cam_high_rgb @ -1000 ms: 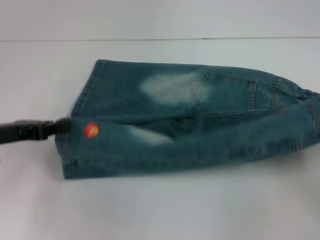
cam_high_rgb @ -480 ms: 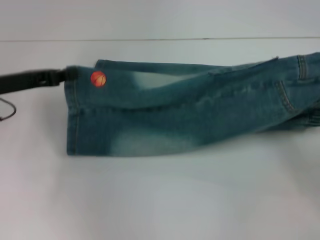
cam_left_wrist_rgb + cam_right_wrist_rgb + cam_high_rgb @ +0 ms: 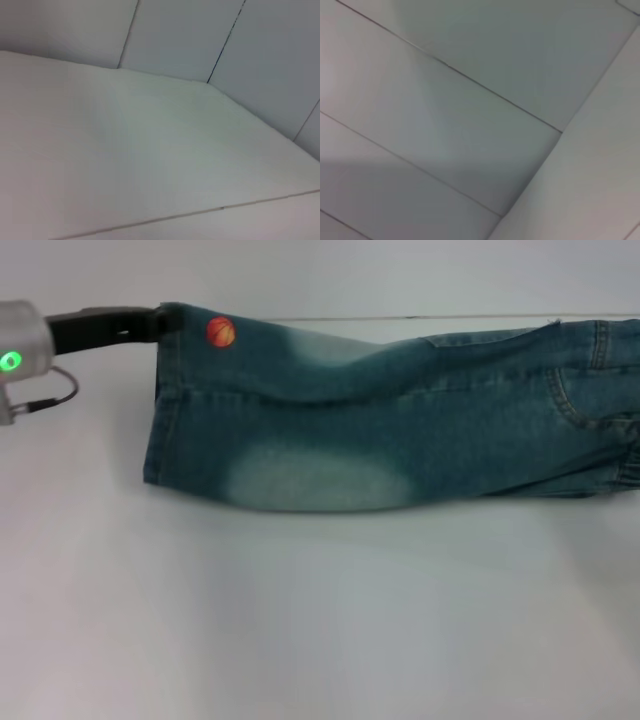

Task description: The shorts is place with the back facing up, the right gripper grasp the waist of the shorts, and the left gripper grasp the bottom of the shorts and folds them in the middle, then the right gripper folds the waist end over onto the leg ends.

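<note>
The blue-green denim shorts [image 3: 400,430] stretch across the white table in the head view, doubled lengthwise, with a faded patch on the near side. The bottom of the shorts [image 3: 158,410] is at the left, and an orange ball patch [image 3: 221,331] sits near its far corner. My left gripper [image 3: 152,324], black on a silver wrist [image 3: 20,340] with a green light, is shut on that far hem corner. The waist of the shorts [image 3: 628,455] runs off the right edge beside a back pocket [image 3: 590,390]. My right gripper is out of view. Neither wrist view shows the shorts.
The white table [image 3: 320,620] spreads wide in front of the shorts. A seam in the table runs just behind the garment. The wrist views show only white table surface [image 3: 125,150] and wall panels [image 3: 470,60].
My left gripper has carried the hem corner with the orange ball from the near side up and away to the far side. The shorts now lie doubled, shifted toward the far edge.
</note>
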Action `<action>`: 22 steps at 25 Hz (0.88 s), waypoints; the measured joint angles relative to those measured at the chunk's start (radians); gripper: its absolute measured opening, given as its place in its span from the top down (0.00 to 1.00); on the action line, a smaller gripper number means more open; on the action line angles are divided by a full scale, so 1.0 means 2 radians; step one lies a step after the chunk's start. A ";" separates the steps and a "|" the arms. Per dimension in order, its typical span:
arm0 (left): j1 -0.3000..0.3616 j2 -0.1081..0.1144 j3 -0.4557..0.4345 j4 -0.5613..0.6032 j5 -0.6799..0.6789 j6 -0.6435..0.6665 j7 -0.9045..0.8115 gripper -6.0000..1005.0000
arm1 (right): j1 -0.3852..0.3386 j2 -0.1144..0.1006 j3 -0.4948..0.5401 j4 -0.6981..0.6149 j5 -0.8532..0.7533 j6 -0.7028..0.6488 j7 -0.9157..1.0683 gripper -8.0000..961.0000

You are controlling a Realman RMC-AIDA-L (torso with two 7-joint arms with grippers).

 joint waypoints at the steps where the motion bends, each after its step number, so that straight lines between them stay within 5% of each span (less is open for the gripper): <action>1: -0.004 -0.001 0.013 -0.005 -0.001 -0.017 0.000 0.98 | 0.002 0.001 0.000 0.004 0.004 0.009 -0.008 0.93; 8: -0.018 -0.016 0.067 -0.019 -0.002 -0.119 0.001 0.98 | 0.006 0.017 0.000 0.012 0.028 0.053 -0.052 0.88; 22: -0.016 -0.047 0.151 -0.034 -0.002 -0.261 0.011 0.94 | 0.030 0.027 -0.033 0.017 0.028 0.144 -0.106 0.78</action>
